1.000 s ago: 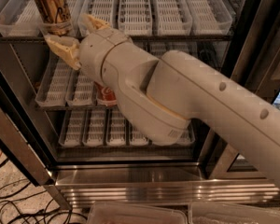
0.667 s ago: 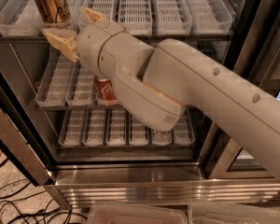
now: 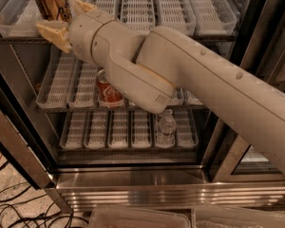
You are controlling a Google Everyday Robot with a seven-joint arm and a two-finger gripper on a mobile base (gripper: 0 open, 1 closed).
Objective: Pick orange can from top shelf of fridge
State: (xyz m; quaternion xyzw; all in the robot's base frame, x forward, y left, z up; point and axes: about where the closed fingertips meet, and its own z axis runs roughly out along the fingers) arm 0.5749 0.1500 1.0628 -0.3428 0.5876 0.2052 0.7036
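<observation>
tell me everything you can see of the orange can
Slim, coppery gold metal with dark lettering, the orange can stands upright at the front left of the white slotted top shelf; the picture's edge cuts off its top. The gripper is open around its lower part, one finger on each side; whether they touch it cannot be told.

orange can [image 3: 48, 1] on top shelf [image 3: 12, 26], hand [image 3: 59, 17] just before it
</observation>
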